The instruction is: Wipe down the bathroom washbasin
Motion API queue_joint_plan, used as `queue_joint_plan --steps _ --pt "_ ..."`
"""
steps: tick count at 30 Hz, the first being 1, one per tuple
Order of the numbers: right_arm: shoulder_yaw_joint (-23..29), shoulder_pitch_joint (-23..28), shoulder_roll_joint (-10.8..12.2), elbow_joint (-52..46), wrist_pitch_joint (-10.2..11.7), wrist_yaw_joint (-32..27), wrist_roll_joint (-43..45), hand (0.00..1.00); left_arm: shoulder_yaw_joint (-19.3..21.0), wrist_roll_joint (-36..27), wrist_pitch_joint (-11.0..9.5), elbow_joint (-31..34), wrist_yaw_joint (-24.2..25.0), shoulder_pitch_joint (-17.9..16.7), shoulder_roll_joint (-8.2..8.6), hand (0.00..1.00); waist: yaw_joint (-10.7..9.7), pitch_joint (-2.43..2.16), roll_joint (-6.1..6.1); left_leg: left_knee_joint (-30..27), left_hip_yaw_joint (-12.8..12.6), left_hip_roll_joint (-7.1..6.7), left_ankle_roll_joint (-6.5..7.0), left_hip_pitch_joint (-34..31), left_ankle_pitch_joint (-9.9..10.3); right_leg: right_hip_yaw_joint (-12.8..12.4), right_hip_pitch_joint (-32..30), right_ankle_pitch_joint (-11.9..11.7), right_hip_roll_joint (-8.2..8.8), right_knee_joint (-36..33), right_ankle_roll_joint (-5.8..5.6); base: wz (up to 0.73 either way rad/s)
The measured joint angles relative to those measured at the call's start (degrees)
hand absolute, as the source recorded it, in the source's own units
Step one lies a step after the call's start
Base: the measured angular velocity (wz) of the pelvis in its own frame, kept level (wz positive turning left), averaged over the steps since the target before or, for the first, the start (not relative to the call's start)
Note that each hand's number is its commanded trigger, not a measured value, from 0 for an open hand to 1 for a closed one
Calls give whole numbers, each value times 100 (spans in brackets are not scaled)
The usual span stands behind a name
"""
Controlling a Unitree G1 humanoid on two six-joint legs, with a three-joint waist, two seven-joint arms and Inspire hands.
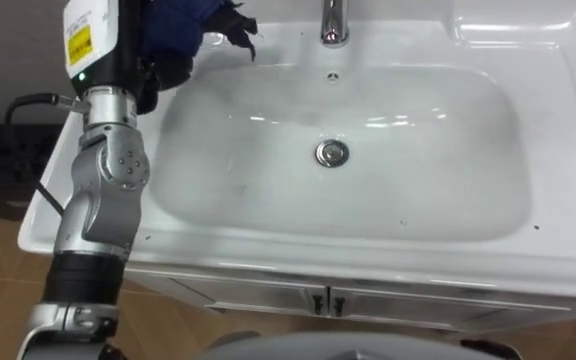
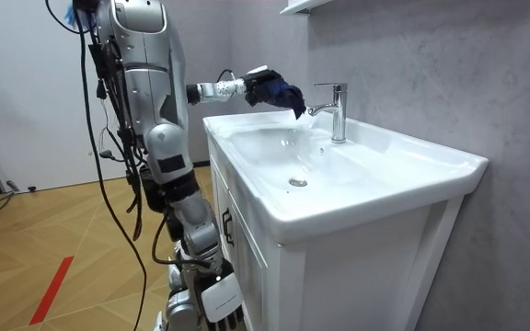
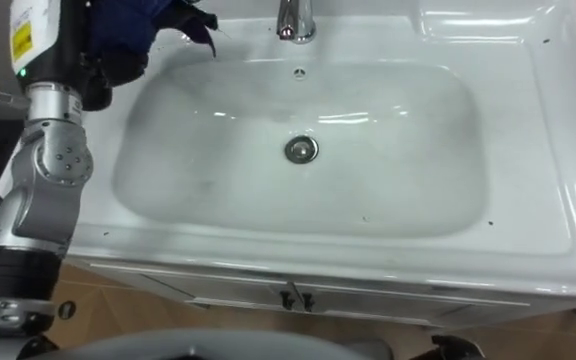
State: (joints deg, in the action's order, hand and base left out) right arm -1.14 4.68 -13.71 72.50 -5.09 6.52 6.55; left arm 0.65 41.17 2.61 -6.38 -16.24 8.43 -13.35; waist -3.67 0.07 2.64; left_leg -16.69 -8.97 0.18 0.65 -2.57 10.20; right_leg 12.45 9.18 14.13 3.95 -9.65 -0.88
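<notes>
**Status.** The left robot hand [image 1: 164, 68] is at the far left corner of the basin [image 1: 438, 160], left of the faucet [image 1: 334, 20]. A dark blue cloth [image 1: 196, 16] is bunched over it. The cloth covers the hand, and the hand is closed on it. In the room view, hand and cloth are raised above the rim, clear of the worktop. The bowl around the drain [image 1: 332, 153] looks hazy, so wiping is judged incomplete.

**Hazards.**
- Cloth loss: if the hold is loose, dragging over the bowl could pull the cloth free, leaving the bare hand on the porcelain.
- Faucet strike: a trailing cloth corner hangs near the spout. A sweep to the right along the far rim could snag it.
- Missed area: the right half of the bowl is well apart from the hand and may be left unwiped.
</notes>
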Motion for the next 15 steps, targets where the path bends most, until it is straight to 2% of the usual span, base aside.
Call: queue_joint_plan --steps 4,8,12,15 --pt "-50 50 -19 9 -78 5 -7 0 28 0 85 -32 -156 -122 -114 100 47 -12 18 16 0 -2 -1 43 -1 1 31 -1 -1 -4 0 0" --pt "-113 93 -21 9 -127 38 -5 0 30 -19 209 -242 -215 -376 -118 100 89 -10 19 58 -9 0 -11 123 4 20 92 -2 -2 -10 1 0" --pt "-109 99 -37 2 -131 30 -4 0 43 -79 292 -523 -215 -444 -121 100 125 4 48 101 40 -10 -20 117 4 33 77 -4 0 -10 4 1" --pt "-103 109 -41 -14 -204 34 -2 0 113 -109 344 -530 -219 -587 -121 100 142 -6 63 100 38 -13 -20 118 4 27 75 -4 2 4 4 0"
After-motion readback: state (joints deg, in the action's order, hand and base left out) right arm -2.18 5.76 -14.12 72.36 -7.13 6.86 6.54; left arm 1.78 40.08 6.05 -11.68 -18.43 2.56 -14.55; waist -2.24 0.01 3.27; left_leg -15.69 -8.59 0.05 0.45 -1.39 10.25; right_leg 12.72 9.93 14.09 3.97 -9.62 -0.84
